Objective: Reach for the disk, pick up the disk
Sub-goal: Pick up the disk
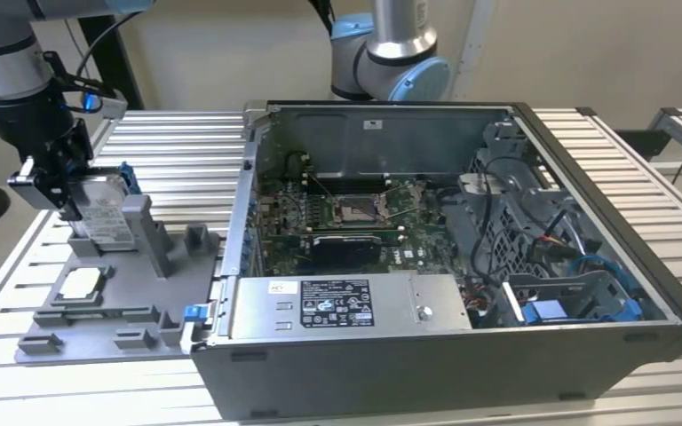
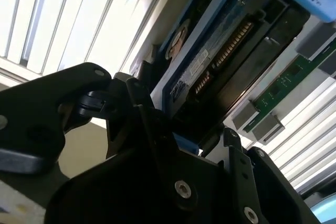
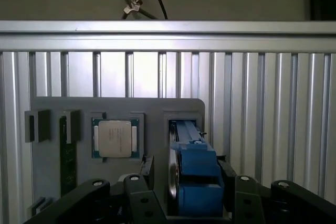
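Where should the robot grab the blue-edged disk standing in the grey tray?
Probably its upper part, from above, pinching the two flat faces. The disk stands on edge in a slot of the grey tray, so its bottom is tucked away.

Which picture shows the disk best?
The exterior view: the disk stands upright in the grey holder, its label showing, with the gripper at it. The first wrist view looks along its blue edge; the second wrist view catches part of it from very close.
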You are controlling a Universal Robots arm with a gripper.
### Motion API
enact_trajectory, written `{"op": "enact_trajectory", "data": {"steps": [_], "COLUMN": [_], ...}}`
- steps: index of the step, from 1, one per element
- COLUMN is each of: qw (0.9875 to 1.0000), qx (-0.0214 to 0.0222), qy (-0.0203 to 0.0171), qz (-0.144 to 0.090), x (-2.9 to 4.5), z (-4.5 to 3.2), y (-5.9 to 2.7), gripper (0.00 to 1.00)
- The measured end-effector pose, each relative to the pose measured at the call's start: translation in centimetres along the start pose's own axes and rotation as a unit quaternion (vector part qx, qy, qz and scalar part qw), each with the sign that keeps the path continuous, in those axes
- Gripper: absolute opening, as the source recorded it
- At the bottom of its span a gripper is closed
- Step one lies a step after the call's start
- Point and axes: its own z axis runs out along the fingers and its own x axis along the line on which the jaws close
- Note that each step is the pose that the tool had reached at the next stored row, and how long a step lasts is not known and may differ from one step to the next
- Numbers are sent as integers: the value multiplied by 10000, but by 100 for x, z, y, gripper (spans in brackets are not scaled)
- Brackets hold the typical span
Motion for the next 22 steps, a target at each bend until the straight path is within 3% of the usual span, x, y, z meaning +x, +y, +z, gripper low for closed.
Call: {"op": "enact_trajectory", "data": {"steps": [1, 2, 22], "qw": [10000, 10000, 10000], "qx": [0, 0, 0], "qy": [0, 0, 0], "qz": [0, 0, 0], "x": [0, 0, 0], "z": [1, 2, 20], "y": [0, 0, 0], "gripper": [100, 0, 0]}}
